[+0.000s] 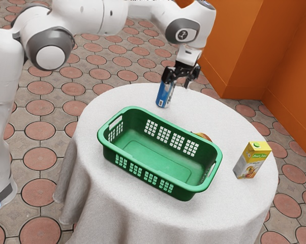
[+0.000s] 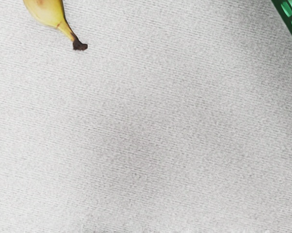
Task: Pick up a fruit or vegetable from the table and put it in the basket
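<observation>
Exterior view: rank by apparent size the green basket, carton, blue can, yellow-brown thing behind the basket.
1. green basket
2. carton
3. blue can
4. yellow-brown thing, visible part only; the basket hides the rest

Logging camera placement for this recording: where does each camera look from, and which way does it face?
Exterior view: beside the arm, looking down on the basket; arm and open gripper show.
Wrist view: on the hand, facing down at the tablecloth, a banana and the basket's edge.
Shared: basket and tablecloth; probably the banana too, peeking from behind the basket.
</observation>
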